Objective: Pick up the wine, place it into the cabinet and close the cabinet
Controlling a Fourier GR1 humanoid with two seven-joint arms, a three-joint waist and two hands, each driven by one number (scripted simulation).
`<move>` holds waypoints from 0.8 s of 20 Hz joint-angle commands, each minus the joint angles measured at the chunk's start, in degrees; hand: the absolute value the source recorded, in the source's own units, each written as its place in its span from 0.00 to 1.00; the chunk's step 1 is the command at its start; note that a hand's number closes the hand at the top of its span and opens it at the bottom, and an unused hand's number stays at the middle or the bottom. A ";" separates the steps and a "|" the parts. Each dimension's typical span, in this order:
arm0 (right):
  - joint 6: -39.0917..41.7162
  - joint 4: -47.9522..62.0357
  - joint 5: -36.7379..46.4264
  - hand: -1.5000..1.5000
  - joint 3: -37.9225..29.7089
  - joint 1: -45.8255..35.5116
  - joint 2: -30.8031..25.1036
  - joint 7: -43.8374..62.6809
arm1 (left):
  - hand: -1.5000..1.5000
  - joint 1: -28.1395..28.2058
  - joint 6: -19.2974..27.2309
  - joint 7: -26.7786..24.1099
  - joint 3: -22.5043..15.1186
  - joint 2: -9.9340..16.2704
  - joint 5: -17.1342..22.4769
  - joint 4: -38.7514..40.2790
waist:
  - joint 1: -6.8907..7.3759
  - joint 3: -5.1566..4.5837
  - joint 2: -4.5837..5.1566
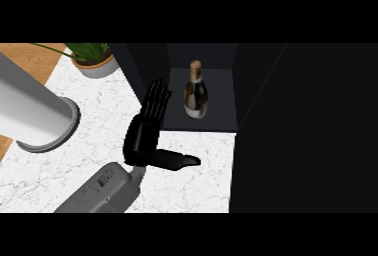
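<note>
Head view showed the wine bottle (196, 90) standing upright inside the open cabinet (251, 85), its long axis vertical, just to the right of the left hand (148, 130), whose straight, released fingers held nothing and pointed toward the cabinet's left wall, the right hand unseen

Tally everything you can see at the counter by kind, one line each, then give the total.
Wine bottle: 1, upright inside the open cabinet
Cabinet: 1
Potted plant: 1
Grey cylinder: 1, on the counter
Robot hand: 1, the left hand, fingers straight beside the bottle
Total: 5
</note>
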 commanded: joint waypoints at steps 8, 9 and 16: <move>2.56 -3.43 -3.93 1.00 -2.13 -3.00 -5.03 5.60 | 0.00 17.60 11.03 8.17 -2.65 8.14 -7.70 -32.88 | -1.19 -0.01 0.41; 2.19 -1.21 -0.83 1.00 1.34 -4.49 -4.23 6.28 | 0.00 18.65 9.47 8.70 -1.50 9.83 -7.61 -34.20 | -1.09 -0.03 0.49; 11.98 -3.18 -4.48 1.00 6.23 -2.41 -9.93 7.47 | 0.00 29.12 8.65 6.17 3.45 17.37 -7.37 -40.71 | -0.62 -0.07 0.50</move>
